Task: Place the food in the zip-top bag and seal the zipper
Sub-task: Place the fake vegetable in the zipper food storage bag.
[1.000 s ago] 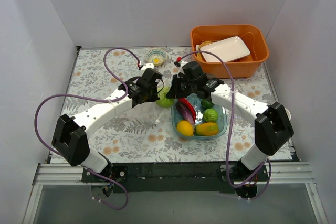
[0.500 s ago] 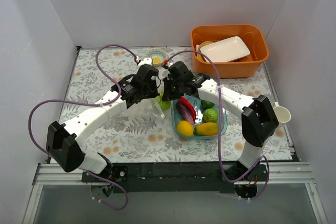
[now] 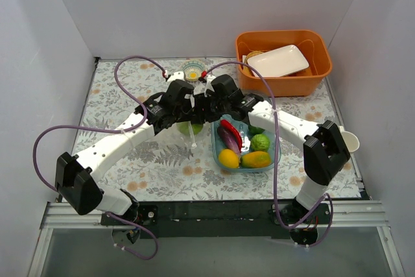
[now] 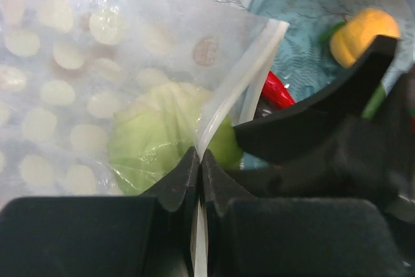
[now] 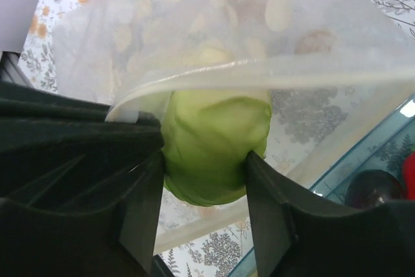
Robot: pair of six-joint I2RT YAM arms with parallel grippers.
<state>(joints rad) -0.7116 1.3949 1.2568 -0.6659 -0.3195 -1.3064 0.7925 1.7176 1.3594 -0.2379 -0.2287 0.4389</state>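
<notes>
The clear zip-top bag (image 4: 97, 43) hangs open, and my left gripper (image 4: 200, 157) is shut on its whitish zipper (image 4: 240, 82) strip. My right gripper (image 5: 204, 160) has the green cabbage (image 5: 214, 144) between its fingers, touching both sides, with the cabbage's upper part inside the bag's mouth under the zipper (image 5: 259, 72). Seen from above, both grippers meet at mid-table over the cabbage (image 3: 190, 128). A red chilli (image 3: 230, 131), purple eggplant (image 3: 227, 139), yellow lemon (image 3: 228, 157), orange mango (image 3: 255, 159) and lime (image 3: 260, 142) lie in the blue tray (image 3: 277, 150).
An orange basin (image 3: 322, 63) holding a white plate (image 3: 279, 60) stands at the back right. A small bowl (image 3: 193, 69) sits just behind the grippers. A white cup (image 3: 351, 141) is at the right edge. White walls enclose the table.
The grippers have moved closer together. The cabbage has shifted left into the bag's mouth, and the right fingers stand wider around it.
</notes>
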